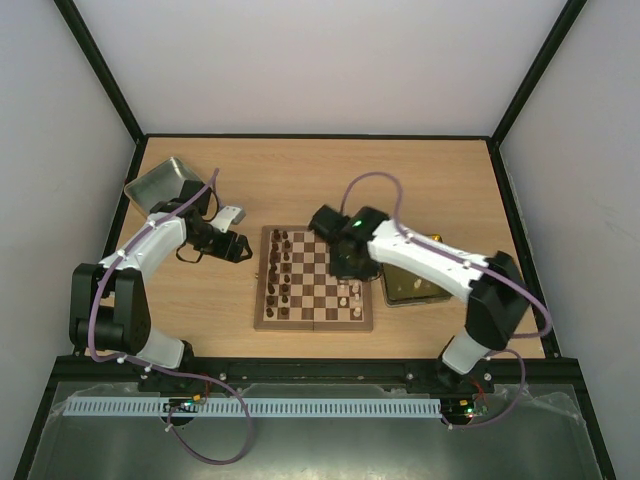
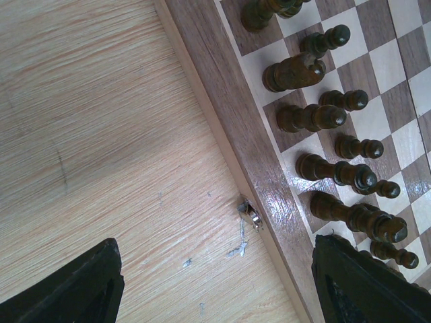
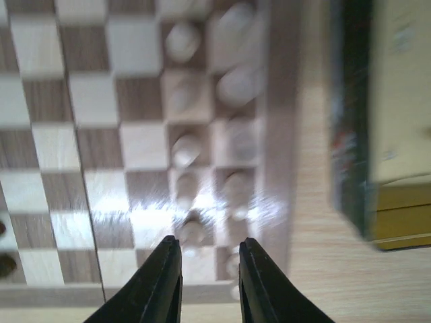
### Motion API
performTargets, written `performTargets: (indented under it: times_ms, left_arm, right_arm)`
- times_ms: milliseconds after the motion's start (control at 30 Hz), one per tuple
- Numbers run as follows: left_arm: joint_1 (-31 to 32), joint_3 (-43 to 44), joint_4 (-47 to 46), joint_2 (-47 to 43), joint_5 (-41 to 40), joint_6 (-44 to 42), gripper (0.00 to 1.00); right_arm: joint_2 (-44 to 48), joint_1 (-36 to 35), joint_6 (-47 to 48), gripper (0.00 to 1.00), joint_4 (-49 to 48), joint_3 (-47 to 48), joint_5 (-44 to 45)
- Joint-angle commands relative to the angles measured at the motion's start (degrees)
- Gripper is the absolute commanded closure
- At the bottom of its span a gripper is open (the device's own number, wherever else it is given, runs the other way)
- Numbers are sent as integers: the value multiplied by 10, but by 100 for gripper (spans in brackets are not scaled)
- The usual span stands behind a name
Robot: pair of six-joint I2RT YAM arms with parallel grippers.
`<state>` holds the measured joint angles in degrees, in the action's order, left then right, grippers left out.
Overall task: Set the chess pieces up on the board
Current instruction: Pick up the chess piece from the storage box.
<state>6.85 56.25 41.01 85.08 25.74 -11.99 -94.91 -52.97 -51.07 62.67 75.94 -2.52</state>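
The board (image 1: pixel 313 318) lies mid-table. Dark chess pieces (image 1: pixel 281 270) fill its two left columns, and in the left wrist view these dark pieces (image 2: pixel 316 118) stand in two rows. Pale chess pieces (image 1: pixel 352 294) stand along the right side. My left gripper (image 1: pixel 240 247) hovers just left of the board, wide open and holding nothing (image 2: pixel 217 269). My right gripper (image 1: pixel 347 272) hangs over the pale pieces (image 3: pixel 185 148), its fingers (image 3: pixel 161 282) narrowly apart with nothing between them. The right wrist view is blurred.
A yellow-sided tray (image 1: pixel 410 287) sits right of the board, under the right arm, and shows in the right wrist view (image 3: pixel 397 134). A silver tin (image 1: pixel 160 182) stands at the back left. A small metal clasp (image 2: pixel 250 215) sticks out of the board's left edge.
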Motion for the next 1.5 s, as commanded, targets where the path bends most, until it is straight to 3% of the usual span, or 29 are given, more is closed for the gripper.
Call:
performTargets:
  times_ms: [0, 100, 167, 500, 1167, 1233, 1367, 1467]
  left_arm:
    - [4, -4, 5, -2, 11, -4, 23]
    - [4, -3, 5, 2, 12, -4, 23]
    - [4, -3, 6, 3, 13, -5, 23]
    - [7, -3, 6, 4, 10, -4, 23]
    - [7, -3, 6, 7, 8, -4, 23]
    - [7, -3, 6, 7, 7, -4, 23]
    - [7, -3, 5, 6, 7, -4, 23]
    - [7, -4, 4, 7, 7, -4, 23]
  right_arm:
    - [88, 99, 24, 77, 86, 14, 68]
    - [116, 195, 52, 77, 85, -30, 71]
    - [130, 239, 64, 70, 74, -57, 69]
    - [144, 374, 108, 69, -47, -211, -46]
    - [65, 409, 141, 70, -142, -269, -50]
    - [57, 410, 144, 76, -148, -271, -50]
    - [68, 410, 143, 97, -134, -255, -49]
    - [94, 410, 144, 98, -96, -232, -34]
